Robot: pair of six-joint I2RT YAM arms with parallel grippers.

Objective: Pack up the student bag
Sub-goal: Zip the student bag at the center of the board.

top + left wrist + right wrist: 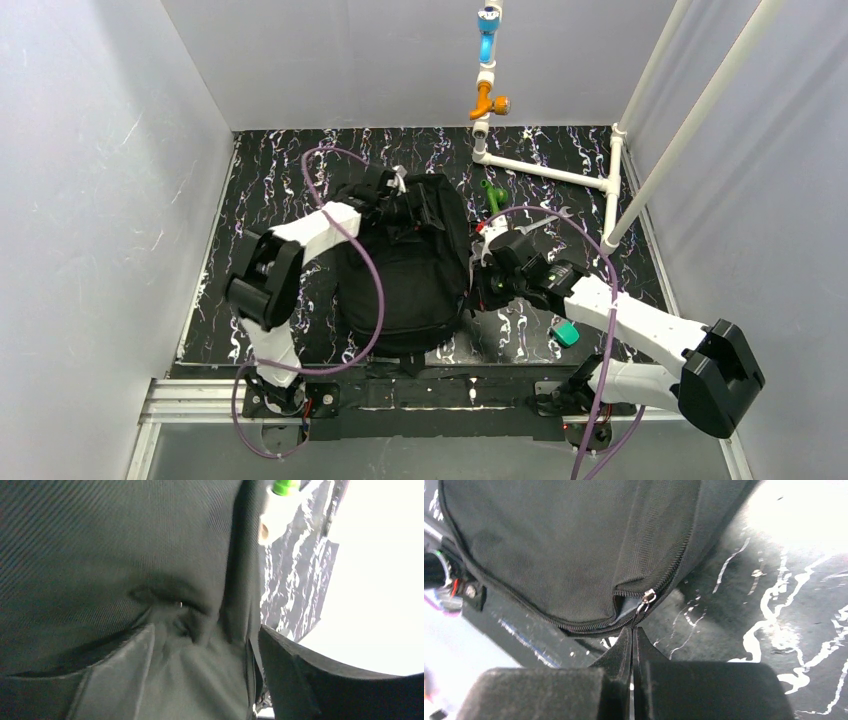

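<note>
The student bag (405, 275) is a large black backpack lying flat mid-table. My left gripper (395, 207) is at its far, top end, open over the bag's fabric (200, 670). Both its fingers show in the left wrist view. My right gripper (478, 287) is at the bag's right side. Its fingers are pressed together (633, 630) at the silver zipper pull (646, 600) of a partly open zip, whose tab reaches down into the tips. The bag's side (574, 545) fills the upper left part of the right wrist view.
A white PVC pipe frame (545, 172) with orange and blue fittings stands at the back right. A green object (491, 195) lies near the bag's top right, and a teal object (567, 333) near my right arm. Walls enclose the left, right and back.
</note>
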